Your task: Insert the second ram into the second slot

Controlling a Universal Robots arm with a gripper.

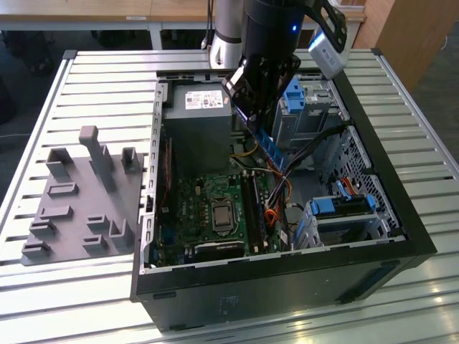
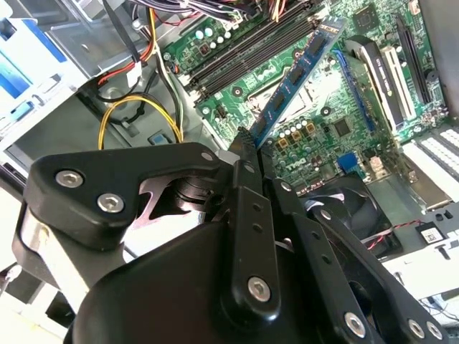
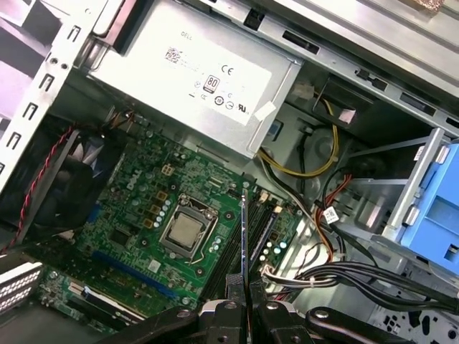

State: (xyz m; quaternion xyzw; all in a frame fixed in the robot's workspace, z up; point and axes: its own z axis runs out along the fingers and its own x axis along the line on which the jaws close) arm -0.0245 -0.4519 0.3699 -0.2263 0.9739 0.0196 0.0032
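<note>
One tool (image 3: pixel 244 287) grips second ram (image 2: pixel 297 75), clear above slots (image 2: pixel 251 50).

Second ram (image 2: pixel 294 77) above motherboard (image 1: pixel 188 208), inside case (image 1: pixel 287 276)

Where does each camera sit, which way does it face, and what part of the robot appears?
Exterior view: off the arm, above the open computer case, looking down; the arm and the gripper, shut on the second ram, appear.
First wrist view: at the wrist, facing the motherboard past the gripper; ram edge-on.
Second wrist view: at the wrist, behind the gripper; ram's flat side.
Both wrist views share gripper, ram, motherboard.
</note>
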